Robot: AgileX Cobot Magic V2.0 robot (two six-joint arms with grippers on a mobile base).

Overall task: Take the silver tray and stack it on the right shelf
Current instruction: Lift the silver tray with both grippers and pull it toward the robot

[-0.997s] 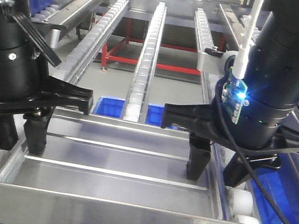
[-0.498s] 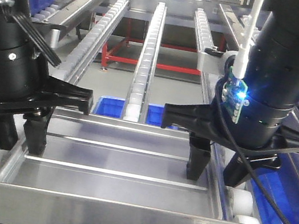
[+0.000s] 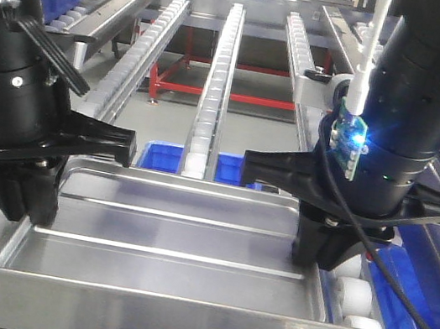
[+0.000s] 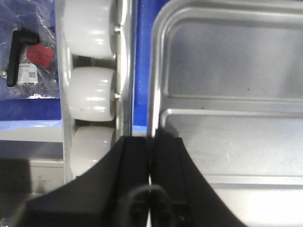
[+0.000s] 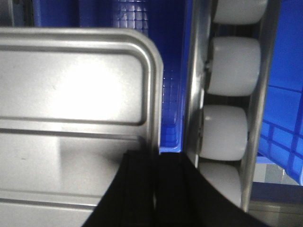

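Between the side roller rails of the rack straight ahead, just behind the flat front bar (image 3: 174,327): silver tray (image 3: 175,276), level, two ridges running left to right. Clamped on its left rim: left gripper (image 3: 36,213), black fingers (image 4: 135,156) pinched shut either side of the rim edge. Same on the right rim: right gripper (image 3: 314,258), fingers (image 5: 137,175) closed onto it. Just beside each grip, apart from the tray: white rollers (image 5: 234,66). Below the rack, past the tray's far edge: blue bin (image 3: 162,156).
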